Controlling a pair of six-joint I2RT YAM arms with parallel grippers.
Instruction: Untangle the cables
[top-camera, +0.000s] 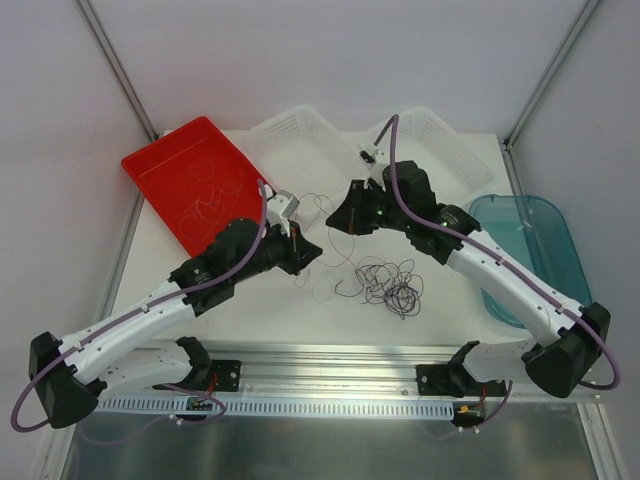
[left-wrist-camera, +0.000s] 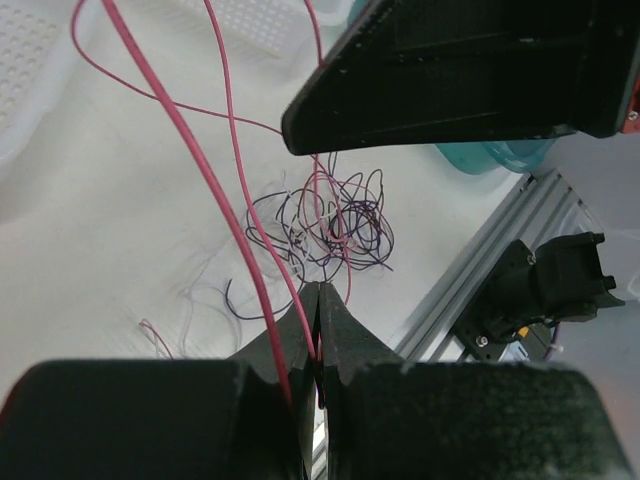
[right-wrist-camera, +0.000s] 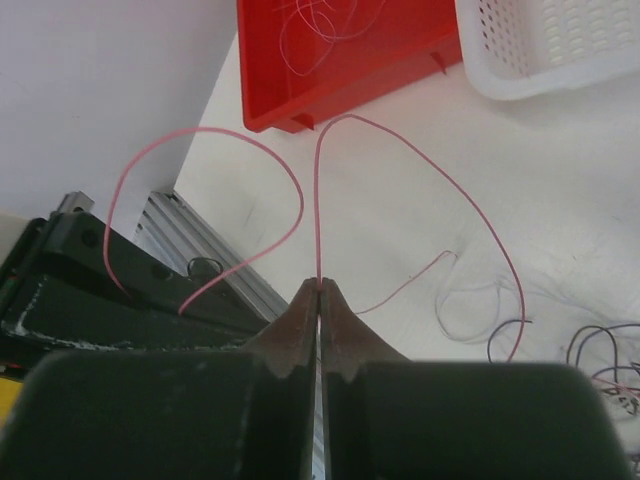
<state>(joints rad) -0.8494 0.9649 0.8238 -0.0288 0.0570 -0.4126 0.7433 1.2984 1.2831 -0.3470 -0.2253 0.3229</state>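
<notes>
Mid-table, two arms nose to nose: we have the left gripper (left-wrist-camera: 318, 300) pinched tight on a pink-red cable (left-wrist-camera: 215, 190), jaws together w/ the strand running up from between them. The right gripper (right-wrist-camera: 320, 287) is likewise clamped on a pink-red strand that arcs away in loops. It looks to us like one and the same cable held at two spots, tho we can't trace it end to end. The point of the double hold, as we read it: w/ each arm fixing a length, the strand can be drawn taut and lifted off the rest. The rest, i.e. the tangle (top-camera: 385, 280) of purple, dark and white cables, lies on the table (top-camera: 330, 325) just beside the grippers on the right arm's side. In the left wrist view a pink-red line runs down into it. The red tray (top-camera: 195, 180) at far left holds a few pale loose strands, so we take it as the drop-off for freed cables. A white basket (right-wrist-camera: 550, 45) sits next to it and a teal tray (top-camera: 525, 240) lies at far right. Our est.: plenty of work left, as the knot is dense.
</notes>
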